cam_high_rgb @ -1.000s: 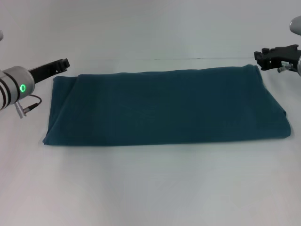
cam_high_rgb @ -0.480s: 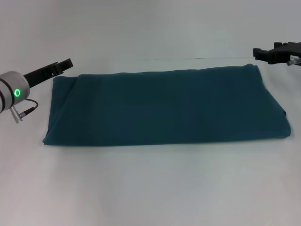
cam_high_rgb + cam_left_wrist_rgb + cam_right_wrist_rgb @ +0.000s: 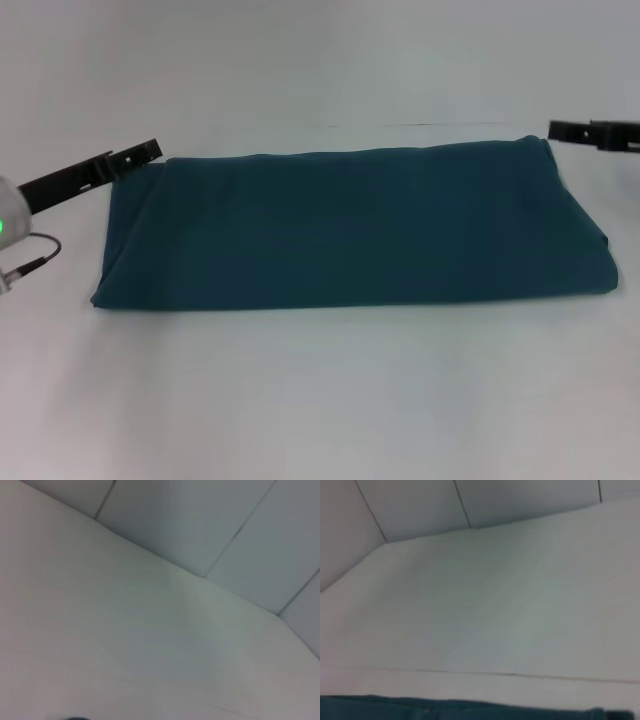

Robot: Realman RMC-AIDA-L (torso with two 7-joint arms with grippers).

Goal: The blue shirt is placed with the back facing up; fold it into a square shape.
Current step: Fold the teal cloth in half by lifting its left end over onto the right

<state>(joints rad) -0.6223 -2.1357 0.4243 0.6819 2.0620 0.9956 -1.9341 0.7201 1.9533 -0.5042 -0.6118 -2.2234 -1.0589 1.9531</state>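
Head view: the blue shirt lies flat on the white table, folded into a wide band, plain side up, no lettering visible. Its long edges run left to right across the table; the near edge is straight, and the right end slants outward toward the near right corner. A soft fold line shows along the shirt's left end.

Left claw: at the shirt's far left corner, tip held above the cloth edge, not touching it. It shows as a thin dark bar slanting back toward the left arm, which carries a green light and a cable. Whether its fingers are spread or pressed together cannot be told.

Right claw: at the shirt's far right corner, a thin dark bar reaching in from the right, its tip just beyond the corner. Finger state cannot be told here either.

Left wrist view: only the bare table surface and a panelled wall with seams. No shirt is visible; a small dark spot at the frame edge cannot be identified.

Right wrist view: a strip of the blue shirt along one edge, the table beyond it, then the panelled wall.
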